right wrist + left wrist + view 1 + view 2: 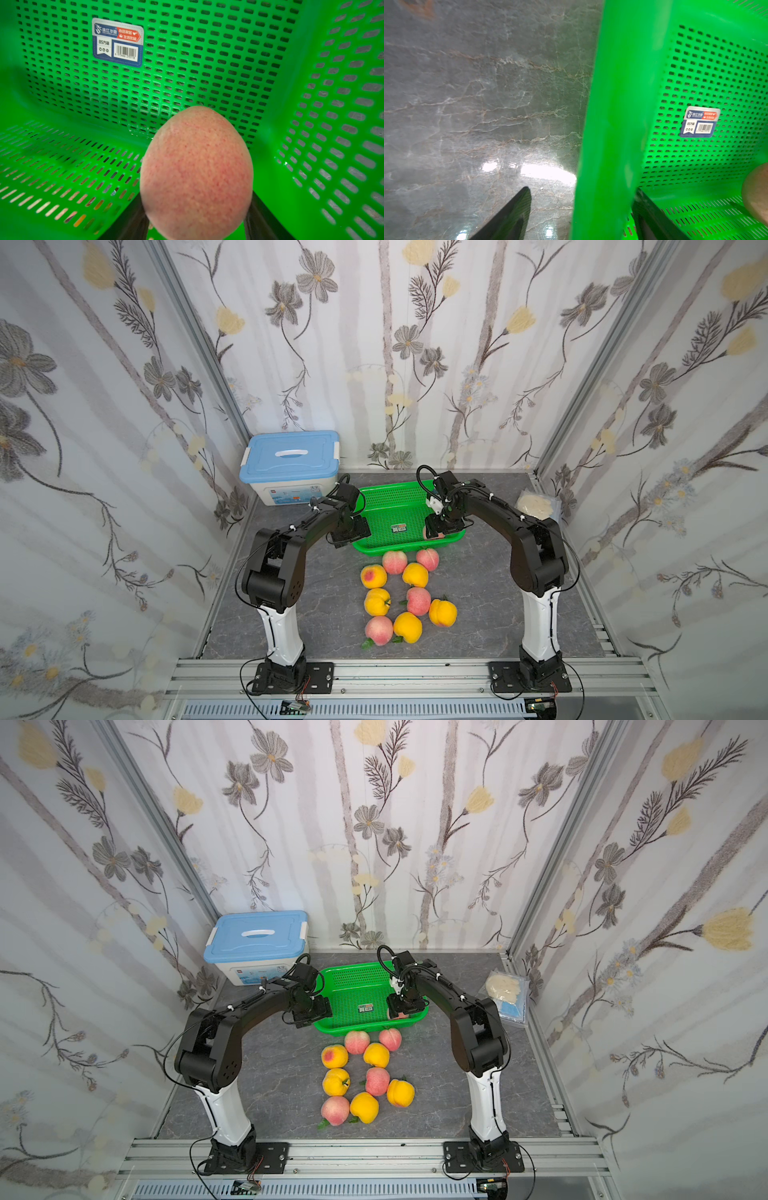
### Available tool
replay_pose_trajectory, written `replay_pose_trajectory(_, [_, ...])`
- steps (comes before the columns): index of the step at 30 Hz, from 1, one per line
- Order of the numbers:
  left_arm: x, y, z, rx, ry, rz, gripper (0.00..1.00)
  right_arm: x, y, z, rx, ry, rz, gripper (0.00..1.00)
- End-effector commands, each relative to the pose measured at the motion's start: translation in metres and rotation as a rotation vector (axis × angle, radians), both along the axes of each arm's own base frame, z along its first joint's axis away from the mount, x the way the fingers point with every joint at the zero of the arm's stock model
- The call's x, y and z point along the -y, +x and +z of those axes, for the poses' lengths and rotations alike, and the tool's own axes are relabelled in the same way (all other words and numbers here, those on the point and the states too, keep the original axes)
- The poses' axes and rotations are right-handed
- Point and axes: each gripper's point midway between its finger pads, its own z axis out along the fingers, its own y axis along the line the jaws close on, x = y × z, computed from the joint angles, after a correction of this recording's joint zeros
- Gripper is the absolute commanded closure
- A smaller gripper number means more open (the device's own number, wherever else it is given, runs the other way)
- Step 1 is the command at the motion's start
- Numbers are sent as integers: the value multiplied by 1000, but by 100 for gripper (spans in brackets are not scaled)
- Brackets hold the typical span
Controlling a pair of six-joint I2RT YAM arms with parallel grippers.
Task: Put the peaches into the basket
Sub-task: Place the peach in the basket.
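Right wrist view: the right pincer (197, 214) was clamped on a pink peach (196, 172) low in the frame, inside the basket (207, 72). The left pincer (582, 199) stood partly open astride the basket's wall, gripping nothing. In both top views nine peaches (418, 600) lay on the counter (324, 614), just below the basket at mid-frame.

The basket (386, 510) is bright green, perforated. Below it in a top view, the peaches (418, 600) are pink and yellow-orange on a grey veined tabletop (478, 601). Left of it is a white box (291, 460) with a blue lid.
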Motion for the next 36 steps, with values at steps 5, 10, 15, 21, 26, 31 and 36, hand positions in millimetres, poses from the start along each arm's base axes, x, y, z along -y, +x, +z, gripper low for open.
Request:
replay_pose_trajectory(5, [-3, -3, -1, -10, 17, -4, 21, -2, 1, -4, -16, 2, -8, 31])
replay_pose_trajectory(10, [-4, -5, -2, -16, 23, -6, 21, -3, 1, 2, -3, 4, -5, 25])
replay_pose_trajectory(15, [-3, -4, 5, 0, 16, -5, 21, -2, 4, 21, 42, 12, -8, 21])
replay_pose_trajectory(21, [-3, -6, 9, 4, 7, -6, 21, -2, -1, 43, 87, 25, -5, 20])
replay_pose_trajectory(26, [-2, -9, 16, 32, -10, -7, 21, -3, -17, 63, 120, 39, 11, 20])
replay_pose_trajectory(31, [-3, -12, 28, 60, -17, -17, 21, -4, -41, 80, 156, 36, 45, 20])
replay_pose_trajectory(36, [2, -12, 46, 103, -51, -37, 21, -2, -67, 99, 202, 51, 74, 20])
